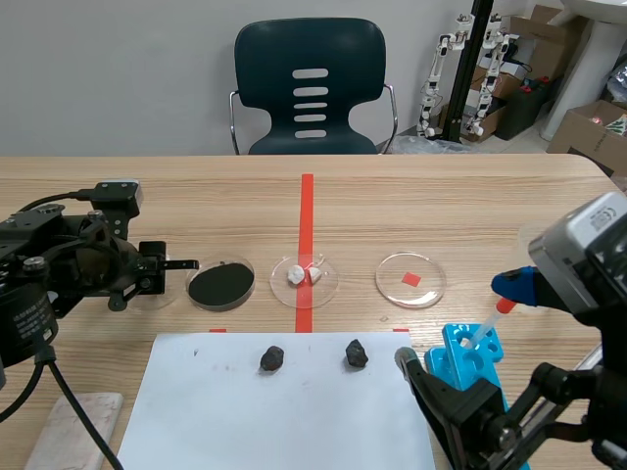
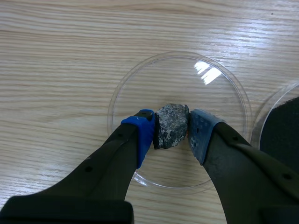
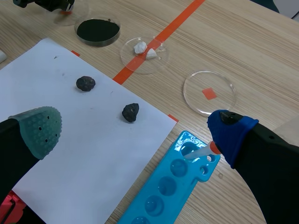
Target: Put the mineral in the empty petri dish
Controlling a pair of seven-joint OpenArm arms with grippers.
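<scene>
Left wrist view answers best how far the task is. The left gripper [image 2: 172, 135] is clenched on the grey speckled mineral [image 2: 172, 125], with one blue pad on each side. The stone sits inside the ring of the clear empty petri dish [image 2: 140, 77], about in the middle. Whether it already touches the dish floor or hangs just above it, I cannot tell. By my judgement the carrying is done and little is left: lower the stone if needed, release the fingers, and take the arm away without dragging the dish.

The right gripper [image 3: 134, 133] is released, with fingers wide apart and nothing in them. It is above the white paper sheet [image 3: 93, 163] and the bright blue plastic well tray [image 3: 163, 191].

On the paper lie a dark rough stone [image 1: 272, 358] and a second dark stone [image 1: 357, 353], well apart. Beyond the paper, in a row on the light wooden surface [image 1: 490, 206], stand three more dishes. These are a petri dish filled with black powder [image 1: 221, 284], a petri dish with white lumps [image 1: 305, 277] on the orange-red tape line, and a clear petri dish over an orange square mark [image 1: 410, 279]. Across the surface a dark teal plastic chair [image 1: 310, 88] stands before a grey wall. Cardboard boxes [image 1: 588, 127] are in the corner on the robot's right side.
</scene>
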